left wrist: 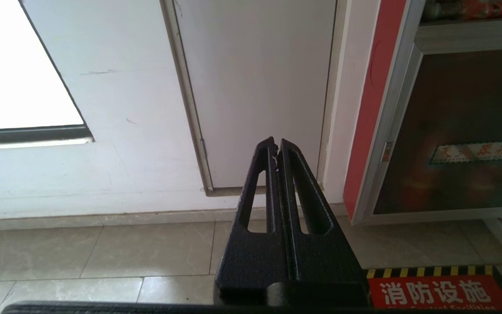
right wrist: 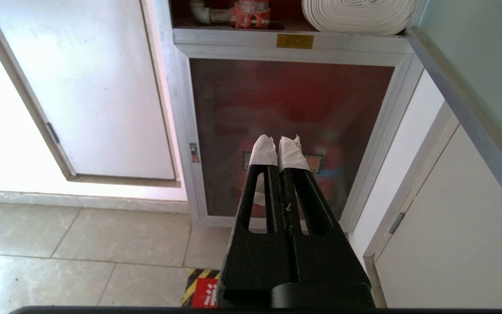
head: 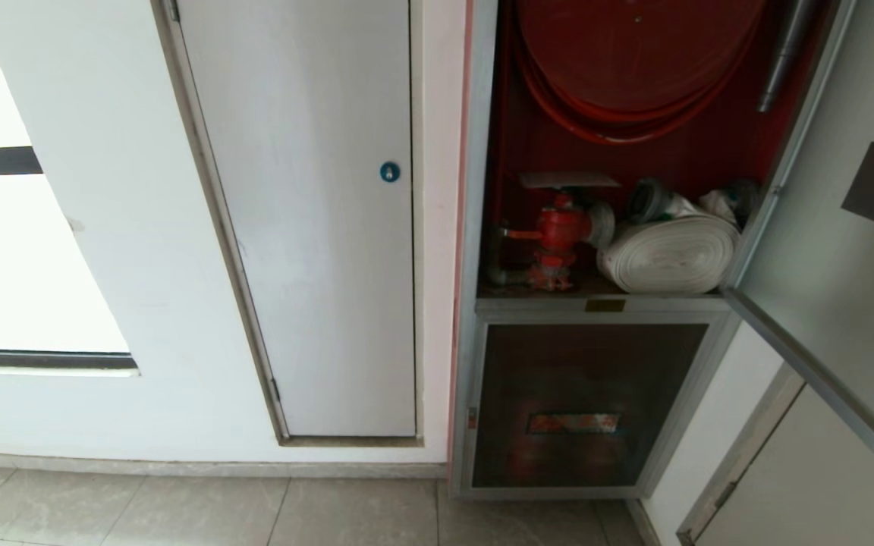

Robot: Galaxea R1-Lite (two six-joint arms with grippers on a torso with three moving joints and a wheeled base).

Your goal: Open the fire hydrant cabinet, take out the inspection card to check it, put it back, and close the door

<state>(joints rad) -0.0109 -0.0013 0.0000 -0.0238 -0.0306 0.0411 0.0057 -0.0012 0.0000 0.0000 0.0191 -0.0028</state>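
The fire hydrant cabinet [head: 528,309] stands open, showing its red interior, red hose reel [head: 634,53], red valve [head: 558,227] and rolled white hose [head: 668,254]. The inspection card [head: 570,180] lies flat on top of the valve as a thin pale sheet. The door [head: 824,250] is swung out to the right, its inner face toward me. Neither gripper is in the head view. My right gripper [right wrist: 279,141], with white-taped tips, is shut and empty, low in front of the lower glass panel [right wrist: 290,109]. My left gripper [left wrist: 276,146] is shut and empty, facing the white wall door.
A white panel door [head: 315,227] with a blue round lock [head: 389,172] is left of the cabinet. A bright window [head: 20,250] lies further left. A red floor marking with yellow-black stripes [left wrist: 434,292] lies on the tiled floor [head: 202,508]. Another white panel [right wrist: 464,226] stands under the open door.
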